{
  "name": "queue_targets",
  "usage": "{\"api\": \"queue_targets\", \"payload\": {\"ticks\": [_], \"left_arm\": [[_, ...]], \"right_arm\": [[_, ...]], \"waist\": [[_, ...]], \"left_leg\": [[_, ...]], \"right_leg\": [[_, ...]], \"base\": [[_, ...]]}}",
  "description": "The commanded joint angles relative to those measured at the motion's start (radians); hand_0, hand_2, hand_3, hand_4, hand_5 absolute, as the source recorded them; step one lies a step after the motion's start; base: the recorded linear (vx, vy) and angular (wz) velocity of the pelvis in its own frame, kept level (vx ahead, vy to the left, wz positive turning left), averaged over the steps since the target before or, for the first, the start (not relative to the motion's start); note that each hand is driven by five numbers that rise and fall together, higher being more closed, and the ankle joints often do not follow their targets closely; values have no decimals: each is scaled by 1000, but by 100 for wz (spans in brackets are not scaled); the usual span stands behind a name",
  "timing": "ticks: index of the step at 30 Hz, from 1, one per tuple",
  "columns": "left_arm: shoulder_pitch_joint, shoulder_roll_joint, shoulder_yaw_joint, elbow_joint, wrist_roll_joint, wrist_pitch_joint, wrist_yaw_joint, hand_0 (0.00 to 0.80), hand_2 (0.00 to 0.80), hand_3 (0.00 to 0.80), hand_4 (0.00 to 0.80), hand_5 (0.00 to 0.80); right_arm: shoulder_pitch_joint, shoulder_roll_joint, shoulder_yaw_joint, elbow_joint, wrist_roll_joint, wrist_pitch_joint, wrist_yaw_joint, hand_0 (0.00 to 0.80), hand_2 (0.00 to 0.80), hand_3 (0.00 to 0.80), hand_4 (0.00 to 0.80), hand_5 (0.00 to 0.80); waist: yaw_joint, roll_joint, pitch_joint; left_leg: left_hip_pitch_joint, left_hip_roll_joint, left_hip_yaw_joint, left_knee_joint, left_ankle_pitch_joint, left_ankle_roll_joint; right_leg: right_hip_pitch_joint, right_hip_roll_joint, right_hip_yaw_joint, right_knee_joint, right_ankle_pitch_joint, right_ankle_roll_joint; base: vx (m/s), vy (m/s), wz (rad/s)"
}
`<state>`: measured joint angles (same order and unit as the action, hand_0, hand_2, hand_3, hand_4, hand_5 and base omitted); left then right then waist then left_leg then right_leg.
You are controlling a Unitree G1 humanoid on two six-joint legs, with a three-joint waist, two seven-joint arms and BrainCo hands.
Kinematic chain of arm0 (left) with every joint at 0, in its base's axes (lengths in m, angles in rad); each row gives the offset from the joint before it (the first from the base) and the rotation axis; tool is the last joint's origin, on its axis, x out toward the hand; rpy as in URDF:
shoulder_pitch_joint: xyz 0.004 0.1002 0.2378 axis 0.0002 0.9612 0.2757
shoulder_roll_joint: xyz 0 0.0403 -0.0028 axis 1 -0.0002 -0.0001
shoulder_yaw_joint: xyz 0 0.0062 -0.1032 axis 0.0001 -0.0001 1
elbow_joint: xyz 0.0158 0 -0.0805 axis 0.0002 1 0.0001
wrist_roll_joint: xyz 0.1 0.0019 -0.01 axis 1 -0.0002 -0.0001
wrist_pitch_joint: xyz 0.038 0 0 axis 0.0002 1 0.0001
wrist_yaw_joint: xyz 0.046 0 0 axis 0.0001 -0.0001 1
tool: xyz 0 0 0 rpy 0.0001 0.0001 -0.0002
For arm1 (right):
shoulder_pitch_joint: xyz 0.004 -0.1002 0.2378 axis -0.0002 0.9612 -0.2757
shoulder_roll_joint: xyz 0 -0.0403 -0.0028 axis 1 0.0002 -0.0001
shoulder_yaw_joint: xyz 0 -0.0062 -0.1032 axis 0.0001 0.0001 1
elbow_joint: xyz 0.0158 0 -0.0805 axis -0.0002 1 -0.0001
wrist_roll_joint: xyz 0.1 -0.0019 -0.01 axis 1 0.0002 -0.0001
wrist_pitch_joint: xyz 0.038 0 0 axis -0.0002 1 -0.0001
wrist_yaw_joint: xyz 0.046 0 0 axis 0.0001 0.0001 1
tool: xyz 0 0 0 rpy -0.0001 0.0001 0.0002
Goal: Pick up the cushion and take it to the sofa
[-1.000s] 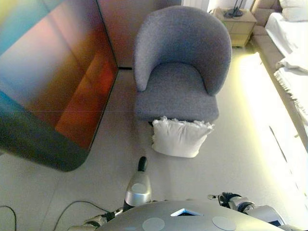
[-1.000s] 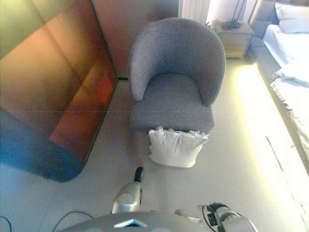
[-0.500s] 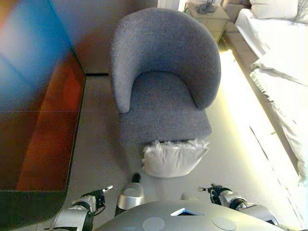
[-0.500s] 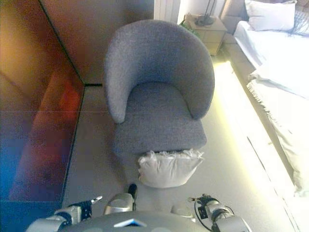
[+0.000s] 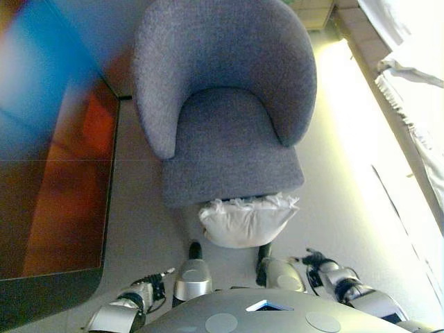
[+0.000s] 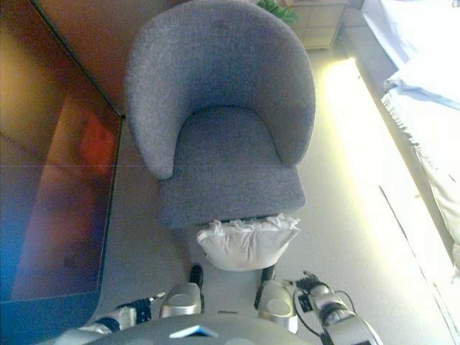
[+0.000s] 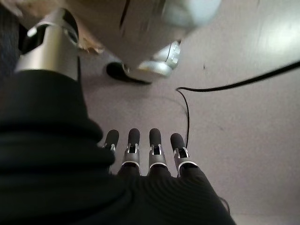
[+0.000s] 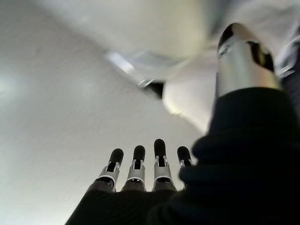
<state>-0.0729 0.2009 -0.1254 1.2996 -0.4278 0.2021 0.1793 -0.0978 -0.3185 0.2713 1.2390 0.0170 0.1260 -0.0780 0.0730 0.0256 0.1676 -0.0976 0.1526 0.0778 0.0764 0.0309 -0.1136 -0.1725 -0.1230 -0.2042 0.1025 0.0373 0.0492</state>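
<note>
A white cushion (image 5: 244, 218) with a frilled edge lies on the floor, leaning against the front of a grey armchair (image 5: 225, 104). It also shows in the right eye view (image 6: 246, 241). My left hand (image 5: 147, 286) is low at my left side, away from the cushion; in the left wrist view its fingers (image 7: 143, 145) are straight and hold nothing. My right hand (image 5: 320, 267) is low at my right side; in the right wrist view its fingers (image 8: 146, 164) are straight and empty.
A dark glossy cabinet (image 5: 48, 159) stands to the left of the armchair. A bed with white covers (image 5: 416, 76) runs along the right. Pale floor (image 5: 340, 180) lies between armchair and bed.
The camera has moved forward and tilted down, so the armchair and cushion sit closer below me. Both hands stay low at my sides.
</note>
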Motion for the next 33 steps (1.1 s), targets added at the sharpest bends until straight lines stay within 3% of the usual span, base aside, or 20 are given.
{"api": "queue_targets", "payload": {"ticks": [1, 7, 12, 16, 18, 24, 33], "left_arm": [[-90, 41, 10, 6, -44, -72, 49, 0, 0, 0, 0, 0], [-143, 43, -66, -33, -7, -192, 33, 0, 0, 0, 0, 0], [-253, 51, -141, -89, -40, -228, 14, 0, 0, 0, 0, 0], [-338, 61, -181, -123, -52, -222, 90, 0, 0, 0, 0, 0], [-372, 67, -194, -139, -49, -245, 121, 0, 0, 0, 0, 0], [-455, 75, -246, -167, -40, -303, 172, 0, 0, 0, 0, 0], [-593, 103, -293, -197, -58, -454, 173, 0, 0, 0, 0, 0]], "right_arm": [[-102, 11, 35, -2, 28, -6, -37, 0, 0, 0, 0, 0], [-187, -4, 73, -13, 65, -36, -136, 0, 0, 0, 0, 0], [-313, -14, 84, -48, 124, -64, -292, 0, 0, 0, 0, 0], [-409, -30, 134, -87, -14, -36, -409, 0, 0, 0, 0, 0], [-448, -50, 149, -105, 7, -27, -495, 0, 0, 0, 0, 0], [-551, -114, 155, -140, -18, -19, -550, 0, 0, 0, 0, 0], [-690, -146, 191, -173, -15, -48, -652, 0, 0, 0, 0, 0]], "waist": [[18, -37, 89], [14, -8, 161], [0, 5, 250], [-12, 7, 316], [-19, 6, 350], [-30, 4, 352], [-47, -14, 352]], "left_leg": [[-103, -58, -40, 102, -36, 31], [-196, -74, -73, 107, -23, 40], [-356, -88, -73, 174, -17, 51], [-467, -94, -70, 198, 3, 59], [-527, -95, -68, 220, 11, 62], [-710, -98, -82, 272, 14, 70], [-945, -89, -108, 342, 5, 66]], "right_leg": [[10, -91, -8, 43, -40, 38], [-138, -88, -9, 116, -48, 26], [-320, -77, 9, 219, -49, 26], [-428, -59, 20, 255, -41, 24], [-478, -57, 23, 276, -36, 25], [-652, -55, 48, 309, -23, 28], [-872, -48, 85, 353, -8, 23]], "base": [[-199, -14, 10], [-130, 33, 12], [-161, 41, 5], [-127, 4, -2], [-123, -21, -3], [-69, -13, -1], [-17, -14, -3]]}}
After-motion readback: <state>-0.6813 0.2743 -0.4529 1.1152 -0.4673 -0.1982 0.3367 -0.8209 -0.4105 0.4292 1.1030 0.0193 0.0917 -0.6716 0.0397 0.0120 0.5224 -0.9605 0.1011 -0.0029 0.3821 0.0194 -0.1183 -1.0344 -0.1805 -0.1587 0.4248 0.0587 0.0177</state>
